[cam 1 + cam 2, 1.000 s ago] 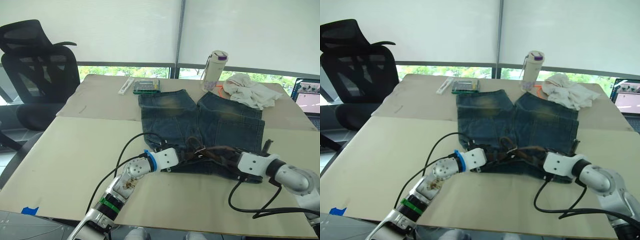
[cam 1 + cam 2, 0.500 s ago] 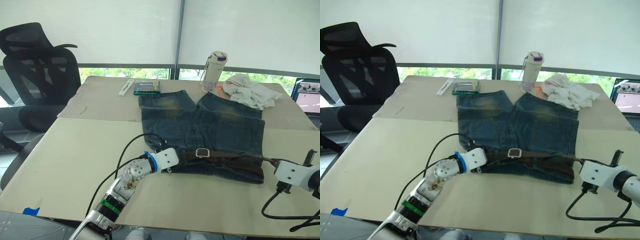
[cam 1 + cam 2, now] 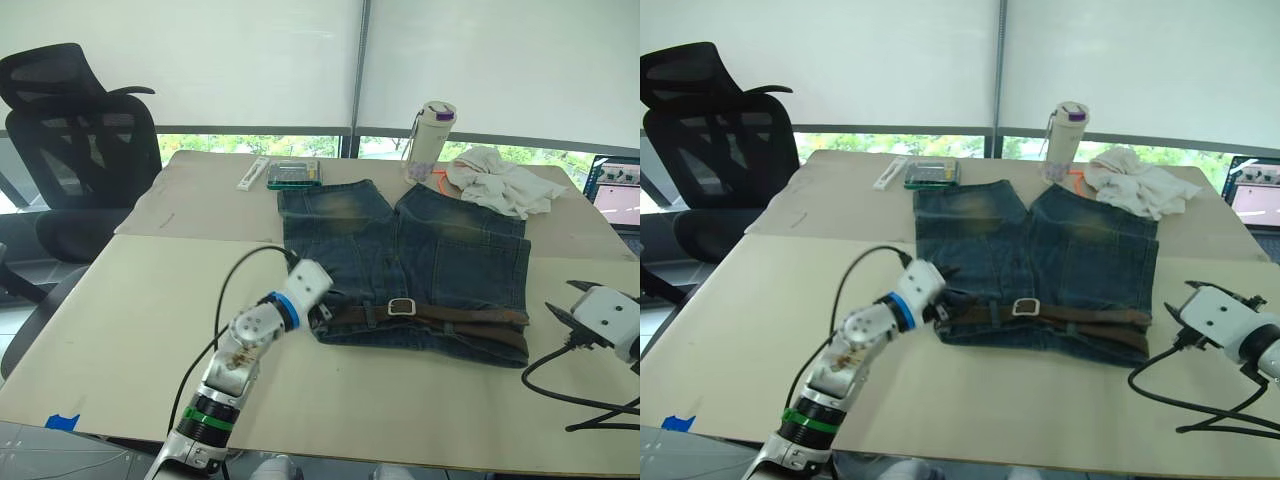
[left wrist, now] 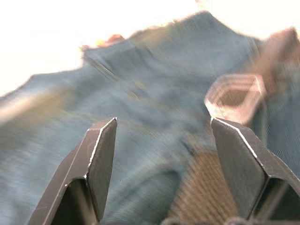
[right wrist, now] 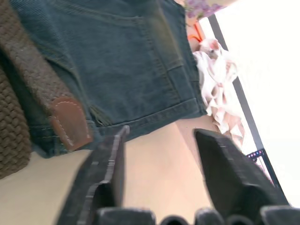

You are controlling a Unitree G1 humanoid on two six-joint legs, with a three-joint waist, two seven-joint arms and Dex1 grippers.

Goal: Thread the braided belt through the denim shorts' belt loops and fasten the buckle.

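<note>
Both grippers, left gripper and right gripper, stood open, so the unheld braided belt beside them risked slipping from the denim shorts.

Bright daylight thru the roller blinds & window strip behind the table, soft even light w/ faint shadows; head views sharp; left wrist view motion-blurred, denim shorts smeared, top blown out white; right wrist view sharper, overexposed at one corner.
</note>
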